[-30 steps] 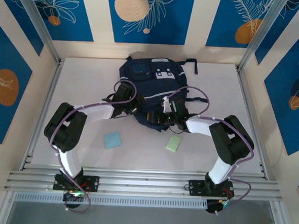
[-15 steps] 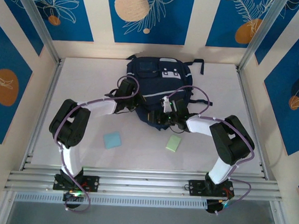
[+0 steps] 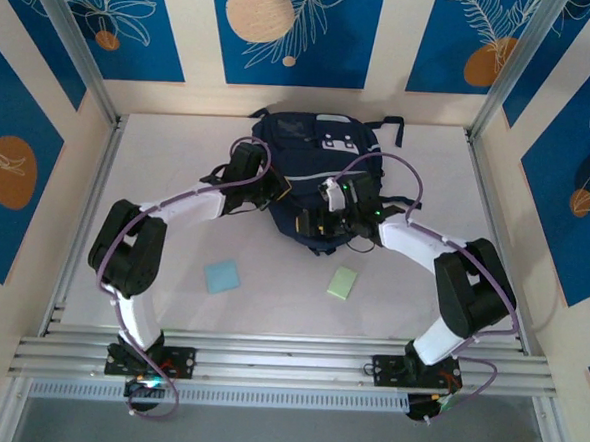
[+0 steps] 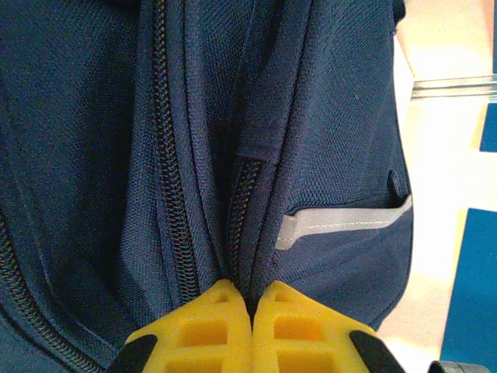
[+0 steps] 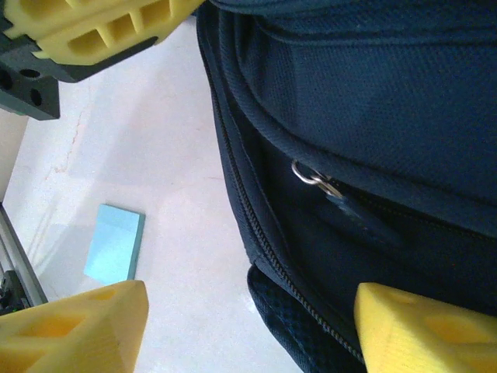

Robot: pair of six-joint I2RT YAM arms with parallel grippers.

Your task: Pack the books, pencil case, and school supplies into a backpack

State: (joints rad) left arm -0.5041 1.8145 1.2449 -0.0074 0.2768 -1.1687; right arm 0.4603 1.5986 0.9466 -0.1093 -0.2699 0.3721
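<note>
The navy backpack (image 3: 317,157) lies at the back middle of the table. My left gripper (image 4: 250,299) is shut on a fold of its fabric beside a zipper, at the bag's left side (image 3: 277,188). My right gripper (image 5: 248,326) is open, its yellow fingers (image 5: 425,326) straddling the bag's near edge (image 3: 317,222) and gripping nothing. A zipper pull (image 5: 314,177) hangs just above that edge. On the table lie a light blue pad (image 3: 221,276) and a pale green pad (image 3: 342,282), both apart from the grippers. The books and the pencil case are out of view.
White walls with blue panels close the table in on three sides. An aluminium rail (image 3: 286,363) runs along the near edge. The left gripper's fingers (image 5: 93,27) show at the top left of the right wrist view.
My left gripper has shut on the backpack's fabric, and the bag has shifted back and to the right. My right gripper has opened wider and moved with the bag.
</note>
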